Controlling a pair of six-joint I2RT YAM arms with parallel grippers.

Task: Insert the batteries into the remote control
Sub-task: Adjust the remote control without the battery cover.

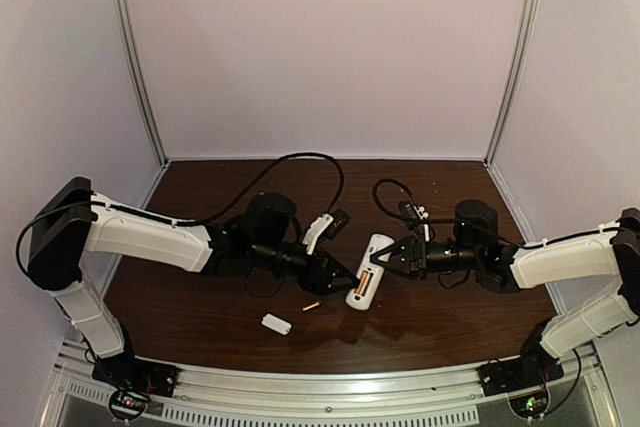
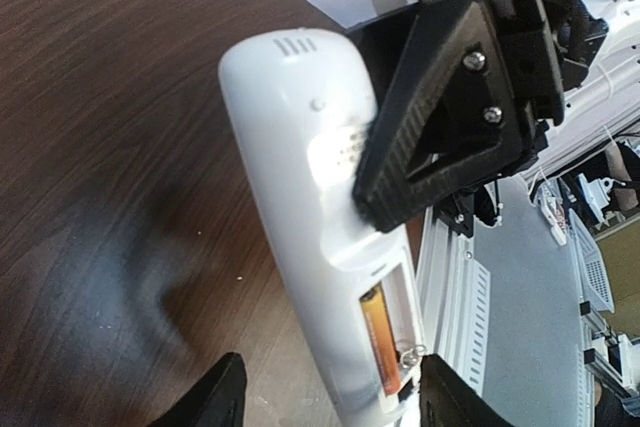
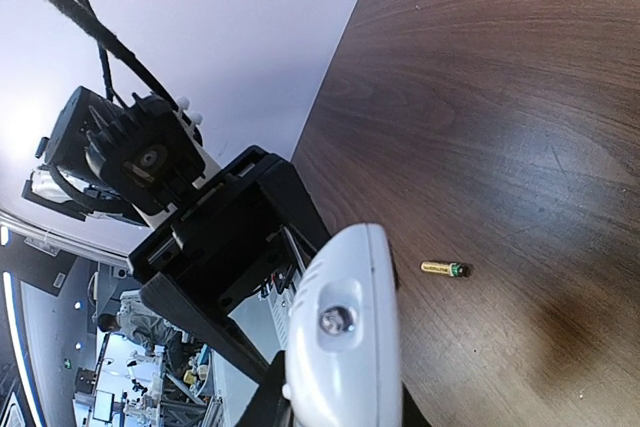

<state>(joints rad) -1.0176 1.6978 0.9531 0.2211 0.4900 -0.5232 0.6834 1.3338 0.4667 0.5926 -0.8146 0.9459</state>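
The white remote control (image 1: 367, 269) is held off the table, my right gripper (image 1: 386, 259) shut on its middle. Its battery bay faces up without a cover. An orange battery (image 2: 381, 337) lies in one slot of that bay; the slot beside it shows a bare spring. My left gripper (image 2: 330, 402) is open, one finger on each side of the remote's bay end, the left finger well apart from it. The golden battery (image 1: 311, 305) lies on the table just below the left gripper, also seen as the golden battery (image 3: 444, 269) past the remote's front end (image 3: 345, 337).
A small white cover piece (image 1: 276, 323) lies on the dark wooden table (image 1: 450, 317) near the front edge. Black cables (image 1: 300, 159) loop across the back. White walls close the sides and rear; a metal rail (image 1: 330, 387) runs along the near edge.
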